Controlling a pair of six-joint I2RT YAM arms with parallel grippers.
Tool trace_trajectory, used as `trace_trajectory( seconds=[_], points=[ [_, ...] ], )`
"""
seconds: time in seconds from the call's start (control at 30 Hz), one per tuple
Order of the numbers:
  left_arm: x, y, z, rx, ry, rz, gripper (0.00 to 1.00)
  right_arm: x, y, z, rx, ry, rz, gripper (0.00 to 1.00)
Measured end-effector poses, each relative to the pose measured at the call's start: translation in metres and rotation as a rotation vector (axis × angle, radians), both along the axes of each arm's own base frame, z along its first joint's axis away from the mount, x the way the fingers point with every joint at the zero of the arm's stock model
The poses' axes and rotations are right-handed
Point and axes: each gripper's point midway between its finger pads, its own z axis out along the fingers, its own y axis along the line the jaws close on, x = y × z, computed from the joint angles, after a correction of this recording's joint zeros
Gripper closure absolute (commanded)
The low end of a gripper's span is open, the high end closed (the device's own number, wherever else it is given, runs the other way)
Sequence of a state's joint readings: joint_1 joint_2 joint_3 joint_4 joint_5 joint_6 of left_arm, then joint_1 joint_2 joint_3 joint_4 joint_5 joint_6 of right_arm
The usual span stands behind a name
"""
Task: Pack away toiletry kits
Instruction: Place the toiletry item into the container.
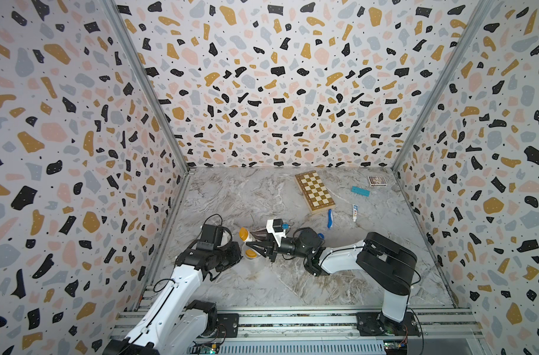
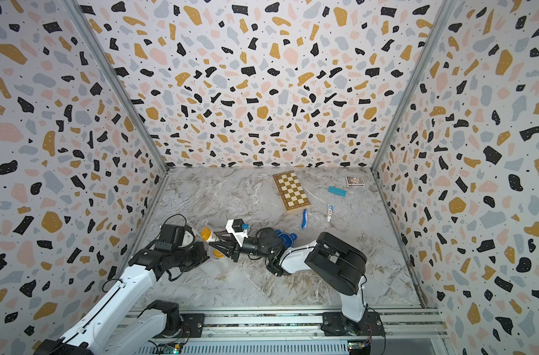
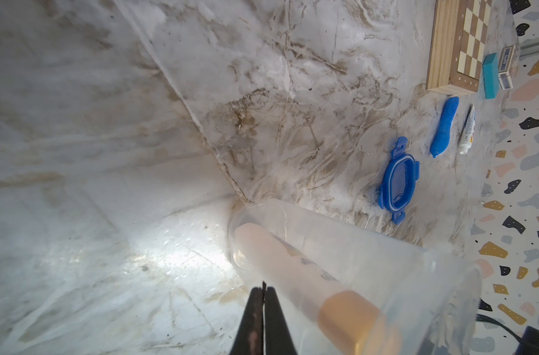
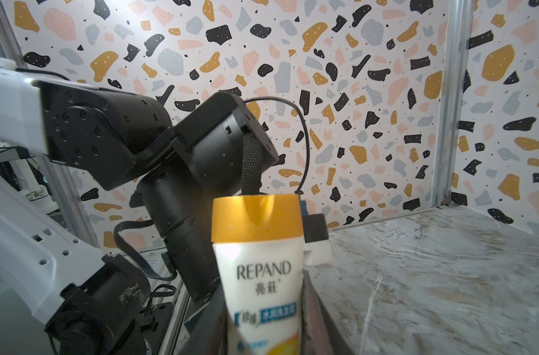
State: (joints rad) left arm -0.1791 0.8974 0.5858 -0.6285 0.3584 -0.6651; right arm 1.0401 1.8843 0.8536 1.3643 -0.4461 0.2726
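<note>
Nearest us, the left gripper [image 3: 263, 290] has its jaws pressed together beside a clear plastic container [image 3: 385, 246] holding one small white bottle with a gold-orange cap [image 3: 286, 264]; whether they pinch its rim we cannot tell. Just beyond, the right gripper [image 1: 255, 242] grasps a second white gold-capped bottle [image 4: 259, 270]. Farther off on the marble tabletop [image 1: 231, 190] we note a blue snap-lock lid [image 3: 398, 181], then a slim blue toothbrush-like stick [image 1: 330, 218] near a tiny white-blue tube [image 1: 355, 212].

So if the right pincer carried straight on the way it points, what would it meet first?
Probably the left arm's black wrist housing: in the right wrist view it sits directly behind the bottle that the right pincer holds. Depth between them is unclear.
</note>
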Motion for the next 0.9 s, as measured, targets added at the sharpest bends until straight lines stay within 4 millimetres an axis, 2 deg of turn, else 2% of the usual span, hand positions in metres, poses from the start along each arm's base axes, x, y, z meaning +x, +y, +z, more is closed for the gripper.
trace_trajectory(
  seconds=[0.17,0.4,0.53,0.63,0.9],
  points=[
    [0.0,0.0,0.001,-0.001,-0.004,0.001,0.94,-0.003,0.003,-0.014,-0.021,0.011,0.028,0.62],
    [-0.001,0.0,0.002,-0.001,-0.004,0.001,0.94,-0.001,0.006,-0.015,-0.013,0.015,0.041,0.57],
    [-0.001,0.001,0.001,-0.001,-0.004,0.002,0.94,-0.001,0.006,-0.018,-0.015,0.019,0.051,0.4],
    [-0.001,0.001,0.001,0.0,-0.002,0.003,0.94,0.0,0.005,-0.016,-0.008,0.015,0.049,0.33],
    [-0.002,0.002,0.0,0.001,0.004,0.006,0.94,0.001,0.005,-0.015,-0.009,0.001,0.042,0.29]
  ],
)
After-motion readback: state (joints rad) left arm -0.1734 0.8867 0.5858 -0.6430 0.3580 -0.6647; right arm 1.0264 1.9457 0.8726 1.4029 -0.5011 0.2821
